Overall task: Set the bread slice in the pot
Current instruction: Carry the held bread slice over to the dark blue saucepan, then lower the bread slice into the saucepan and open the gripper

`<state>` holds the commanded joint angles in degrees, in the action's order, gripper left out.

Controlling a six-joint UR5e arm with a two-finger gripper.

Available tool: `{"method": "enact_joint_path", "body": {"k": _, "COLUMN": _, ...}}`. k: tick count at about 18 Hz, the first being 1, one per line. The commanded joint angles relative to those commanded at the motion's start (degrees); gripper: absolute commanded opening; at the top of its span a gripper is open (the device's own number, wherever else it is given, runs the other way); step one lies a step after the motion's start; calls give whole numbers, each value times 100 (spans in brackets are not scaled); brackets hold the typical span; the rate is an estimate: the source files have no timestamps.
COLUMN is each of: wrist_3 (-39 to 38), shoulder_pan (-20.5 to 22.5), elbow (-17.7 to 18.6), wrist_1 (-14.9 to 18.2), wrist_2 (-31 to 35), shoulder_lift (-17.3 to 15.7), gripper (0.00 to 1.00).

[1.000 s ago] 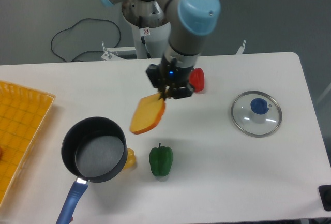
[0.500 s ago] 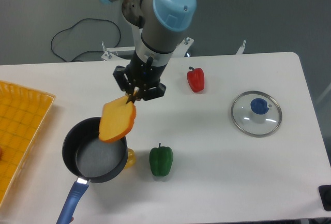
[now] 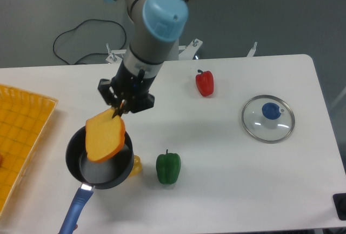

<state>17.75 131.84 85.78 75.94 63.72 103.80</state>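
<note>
The end effector pinches the bread slice by its top edge above the pot.

So the gripper swung left and a bit down from near the red pepper, carrying the bread slice along. Slice now hangs right over the pot instead of beside it.
</note>
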Motion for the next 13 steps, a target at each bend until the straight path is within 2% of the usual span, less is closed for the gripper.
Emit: {"method": "enact_joint_path", "body": {"k": 13, "wrist_3": 26, "shoulder_pan": -132, "elbow": 9, "wrist_1": -88, "wrist_2": 27, "shoulder_lift": 158, "gripper": 0}}
